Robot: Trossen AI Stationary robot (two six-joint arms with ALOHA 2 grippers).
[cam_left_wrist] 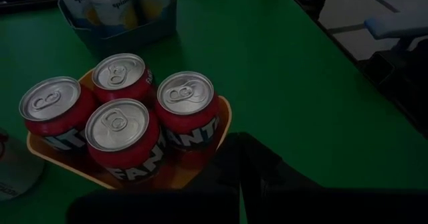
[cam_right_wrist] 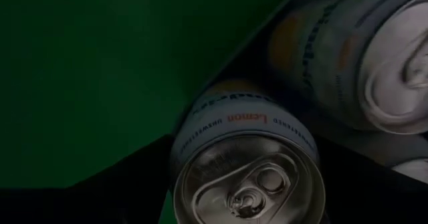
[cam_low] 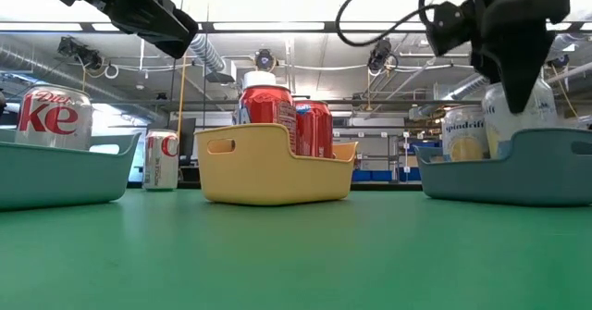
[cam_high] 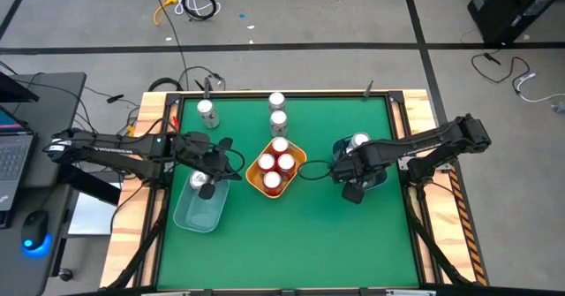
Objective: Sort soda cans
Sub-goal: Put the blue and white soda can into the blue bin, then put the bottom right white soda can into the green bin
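Four red Fanta cans (cam_left_wrist: 120, 140) stand upright, packed together in the yellow bin (cam_high: 254, 180) at mid-table, silver tops up. Two silver cans (cam_high: 277, 110) stand in a row just behind that bin, and another silver can (cam_high: 207, 112) stands off to the left near the far edge. A Diet Coke can (cam_low: 54, 117) sits upright in the left bin (cam_high: 196, 215). Pale lemon seltzer cans (cam_right_wrist: 249, 162) stand close together in the right bin (cam_low: 504, 173).
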